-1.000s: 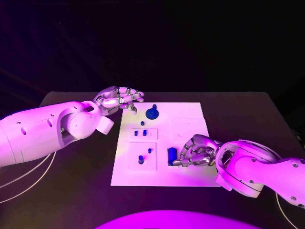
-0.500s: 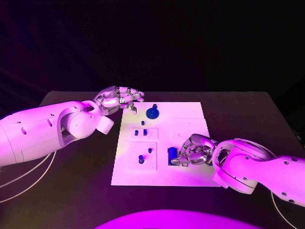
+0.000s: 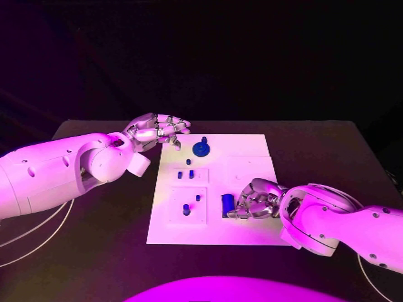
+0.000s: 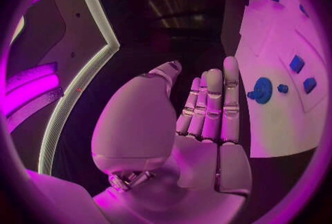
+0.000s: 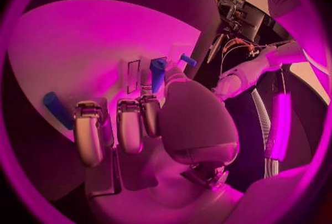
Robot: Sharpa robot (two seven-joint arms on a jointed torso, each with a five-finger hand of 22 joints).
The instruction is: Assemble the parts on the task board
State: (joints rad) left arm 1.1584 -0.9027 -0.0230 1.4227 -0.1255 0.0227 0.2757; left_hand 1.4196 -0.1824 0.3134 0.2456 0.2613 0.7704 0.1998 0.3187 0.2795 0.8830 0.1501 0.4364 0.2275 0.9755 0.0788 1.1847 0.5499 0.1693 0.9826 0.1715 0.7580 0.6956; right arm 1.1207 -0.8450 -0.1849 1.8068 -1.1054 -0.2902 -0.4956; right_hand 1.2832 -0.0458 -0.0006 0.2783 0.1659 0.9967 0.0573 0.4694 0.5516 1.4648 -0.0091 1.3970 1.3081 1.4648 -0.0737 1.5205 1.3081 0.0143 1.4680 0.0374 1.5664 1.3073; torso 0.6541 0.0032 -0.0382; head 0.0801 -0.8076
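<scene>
Right hand (image 3: pixel 256 202) is curled at the near right of the white board (image 3: pixel 249 165), by the blue peg (image 3: pixel 227 204) lying there, contact and grip unclear, so its next move is unclear too; left hand (image 3: pixel 156 131) hovers empty, fingers extended, at the far left corner.

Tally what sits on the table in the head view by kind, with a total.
White task board: 1
Round blue part with a knob: 1
Long blue part by the right hand: 1
Small blue parts: 5, as far as the head view shows
Total: 8
</scene>
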